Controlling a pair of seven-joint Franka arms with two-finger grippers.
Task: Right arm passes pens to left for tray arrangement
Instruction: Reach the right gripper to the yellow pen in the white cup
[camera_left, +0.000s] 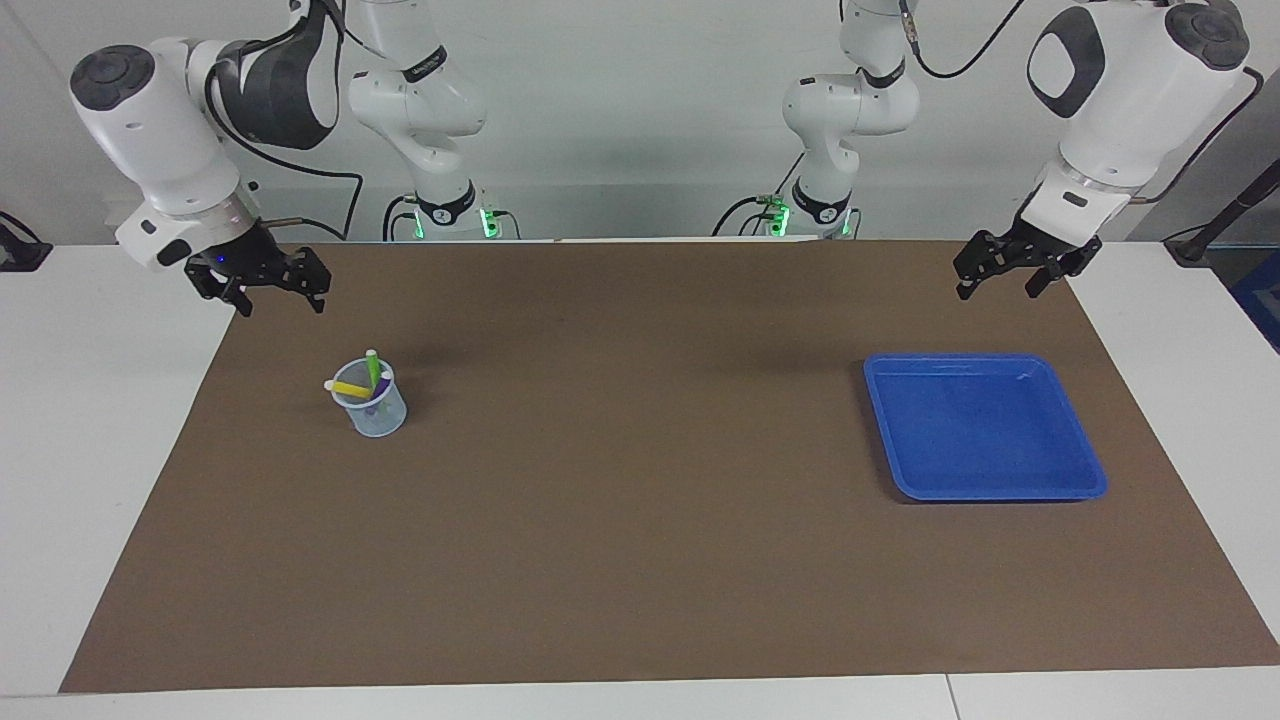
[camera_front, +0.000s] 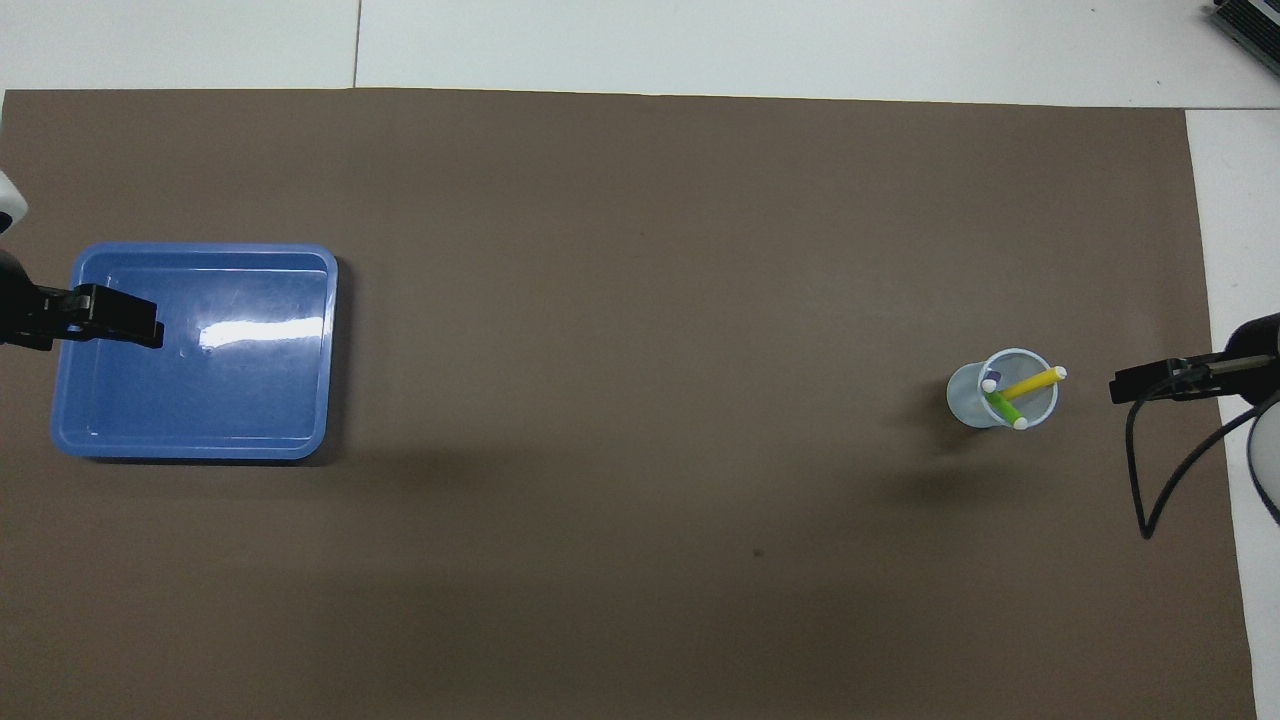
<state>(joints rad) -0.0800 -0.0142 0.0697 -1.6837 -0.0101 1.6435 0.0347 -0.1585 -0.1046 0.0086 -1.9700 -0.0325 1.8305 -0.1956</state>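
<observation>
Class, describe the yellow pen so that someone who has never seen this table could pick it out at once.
Start at the brown mat and go toward the right arm's end, where a small clear cup stands alone. Three short pens lean in it. The yellow pen is the one lying most nearly flat across the rim, unlike the upright green pen and the purple pen sunk lower inside.

Three pens (camera_left: 362, 385) stand in cup (camera_left: 378, 412); blue tray (camera_left: 985, 427) bare.

Bright, even light from above — soft shadows, white glare on the tray (camera_front: 262, 333) — sharp focus.
</observation>
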